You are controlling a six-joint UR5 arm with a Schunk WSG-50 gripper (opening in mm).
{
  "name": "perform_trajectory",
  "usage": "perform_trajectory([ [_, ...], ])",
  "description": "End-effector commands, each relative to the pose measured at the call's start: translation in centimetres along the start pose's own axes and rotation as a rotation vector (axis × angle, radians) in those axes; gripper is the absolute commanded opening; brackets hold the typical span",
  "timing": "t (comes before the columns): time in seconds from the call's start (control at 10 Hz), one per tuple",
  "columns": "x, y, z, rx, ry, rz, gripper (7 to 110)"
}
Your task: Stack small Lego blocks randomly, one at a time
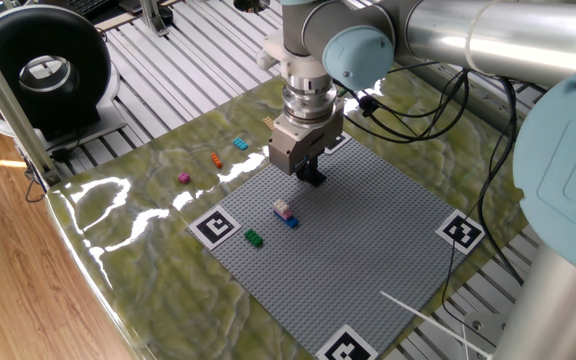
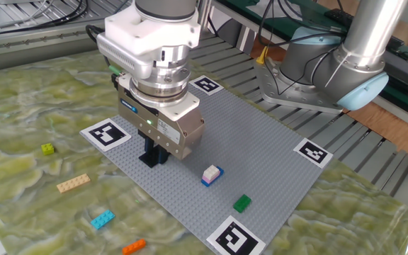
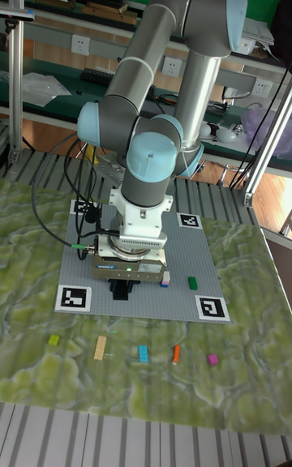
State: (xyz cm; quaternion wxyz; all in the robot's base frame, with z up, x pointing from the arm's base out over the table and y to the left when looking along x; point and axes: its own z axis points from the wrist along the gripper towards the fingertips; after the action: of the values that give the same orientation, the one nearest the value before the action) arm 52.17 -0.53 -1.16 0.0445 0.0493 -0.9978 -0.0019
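My gripper [image 1: 311, 178] [image 2: 154, 157] [image 3: 122, 293] points straight down with its dark fingertips at the grey baseplate [image 1: 368, 250], near the plate's far-left part. A dark flat piece sits at the tips and blends with the fingers. A white-pink block on a blue one [image 1: 285, 212] [image 2: 211, 174] stands on the plate close by. A green block [image 1: 254, 238] [image 2: 241, 203] lies nearer the plate's edge. Off the plate lie magenta [image 1: 183, 178], orange [image 1: 215, 159], cyan [image 1: 240, 144] [image 2: 102, 219], tan [image 2: 73, 183] and yellow-green [image 2: 47, 149] blocks.
Black-and-white marker tags [image 1: 215, 226] [image 2: 107, 133] sit at the baseplate's corners. A green-patterned mat [image 2: 20, 106] covers the table. A second arm's base [image 2: 331, 64] and cables stand behind the plate. A black round device [image 1: 38, 70] sits past the table's end.
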Motion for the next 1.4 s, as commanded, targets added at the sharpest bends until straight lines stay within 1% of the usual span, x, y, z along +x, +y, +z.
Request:
perform_trajectory([
  [0.0, -0.19, 0.11, -0.12, -0.012, -0.005, 0.007, 22],
  [1.3, -0.24, -0.12, 0.11, -0.009, -0.001, 0.014, 22],
])
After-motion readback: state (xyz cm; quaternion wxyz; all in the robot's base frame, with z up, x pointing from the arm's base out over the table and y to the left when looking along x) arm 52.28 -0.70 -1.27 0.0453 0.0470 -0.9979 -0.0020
